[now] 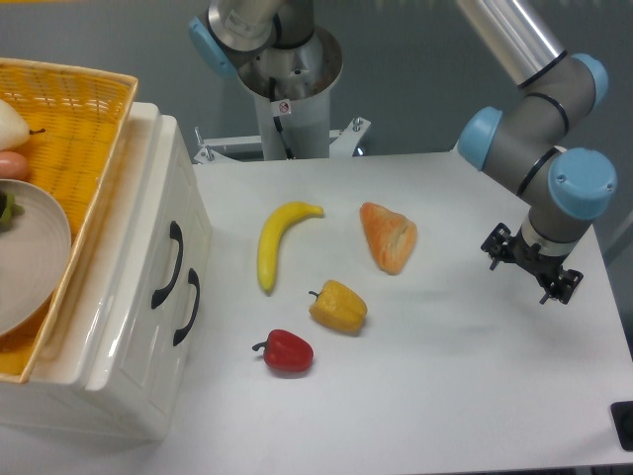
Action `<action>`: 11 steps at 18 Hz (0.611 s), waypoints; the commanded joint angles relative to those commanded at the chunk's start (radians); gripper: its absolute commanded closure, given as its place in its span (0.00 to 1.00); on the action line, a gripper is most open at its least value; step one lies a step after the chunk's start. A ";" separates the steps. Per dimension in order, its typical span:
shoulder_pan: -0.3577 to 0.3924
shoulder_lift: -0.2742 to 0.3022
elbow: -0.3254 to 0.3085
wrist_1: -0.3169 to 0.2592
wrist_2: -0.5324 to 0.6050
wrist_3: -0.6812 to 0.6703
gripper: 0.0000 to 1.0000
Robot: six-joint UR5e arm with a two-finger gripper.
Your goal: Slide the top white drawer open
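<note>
The top white drawer [156, 203] is part of a glossy white cabinet at the left edge of the table. Its front sits flush with the cabinet and carries a black loop handle [168, 265]. The lower drawer's matching handle [187, 308] is just below and to the right. My gripper [531, 263] hangs over the far right of the table, far from both handles. Its dark fingers show under the blue-capped wrist; they are wide open and empty.
A yellow wicker basket [74, 109] holding a grey plate [30, 257] sits on top of the cabinet. Between cabinet and gripper lie a banana [275, 240], a bread piece [389, 237], a yellow pepper [338, 307] and a red pepper [288, 351]. The arm's base [289, 84] stands at the back.
</note>
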State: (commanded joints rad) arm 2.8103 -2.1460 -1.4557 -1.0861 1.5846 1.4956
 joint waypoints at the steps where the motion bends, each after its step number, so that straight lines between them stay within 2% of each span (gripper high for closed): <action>1: 0.000 0.000 0.000 0.002 0.000 0.000 0.00; 4: 0.000 0.002 0.002 0.002 -0.005 0.000 0.00; 7: 0.015 0.006 -0.008 0.000 -0.113 -0.002 0.00; 11: 0.046 0.052 -0.095 0.040 -0.221 0.003 0.00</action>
State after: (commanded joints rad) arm 2.8562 -2.0940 -1.5506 -1.0463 1.3640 1.4987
